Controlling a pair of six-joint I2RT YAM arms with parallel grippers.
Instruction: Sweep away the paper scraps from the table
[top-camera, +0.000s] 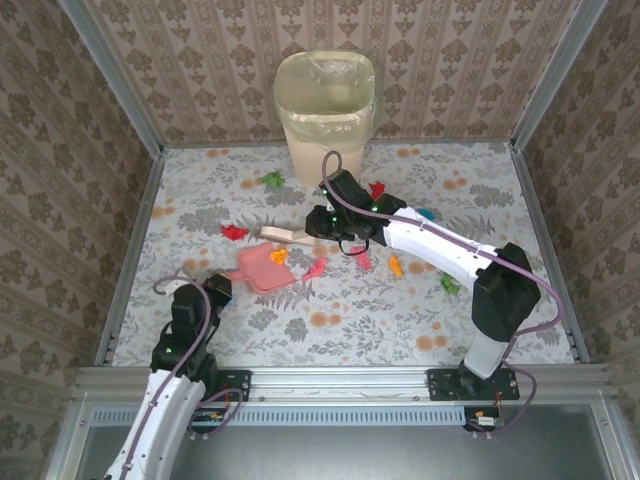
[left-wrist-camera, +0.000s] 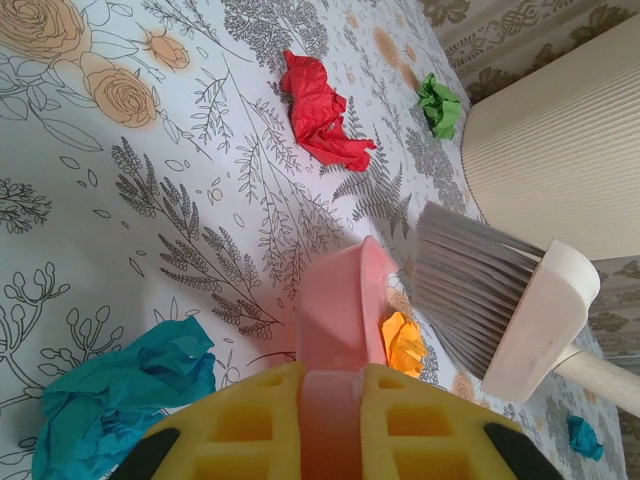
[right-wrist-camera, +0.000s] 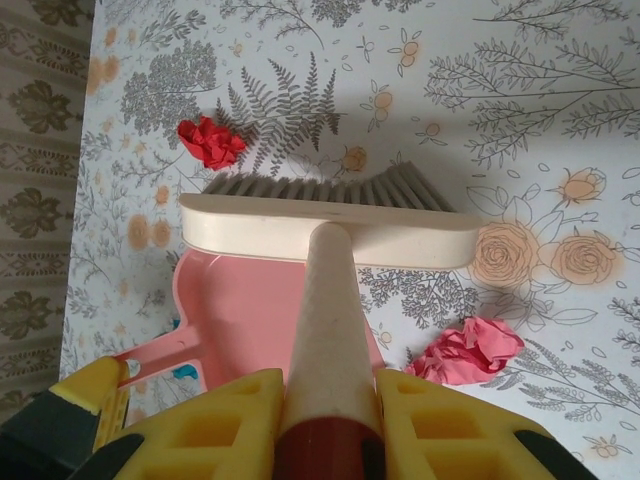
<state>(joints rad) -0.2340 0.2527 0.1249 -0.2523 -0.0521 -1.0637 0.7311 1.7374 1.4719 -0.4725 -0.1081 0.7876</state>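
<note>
Top view shows my right claw (right-wrist-camera: 325, 400) gripping the brush (right-wrist-camera: 325, 215), left claw (left-wrist-camera: 330, 395) the dustpan (left-wrist-camera: 340, 300), orange scrap (top-camera: 279, 257) apparently in, most scraps (right-wrist-camera: 210, 142) around them unswept.

A cream waste bin (top-camera: 325, 110) with a clear liner stands against the back wall (top-camera: 200, 70), which carries beige paper with a brown damask pattern. The same paper covers the left wall (top-camera: 50, 200) and the right wall (top-camera: 600, 200) on both sides of the bin. In front of the bin spreads the table (top-camera: 340, 335), white-grey with a print of leaves and orange flowers. Metal rails (top-camera: 340, 378) edge it, and metal posts (top-camera: 108, 70) rise in the two corners beside the bin. The light is soft and even.
</note>
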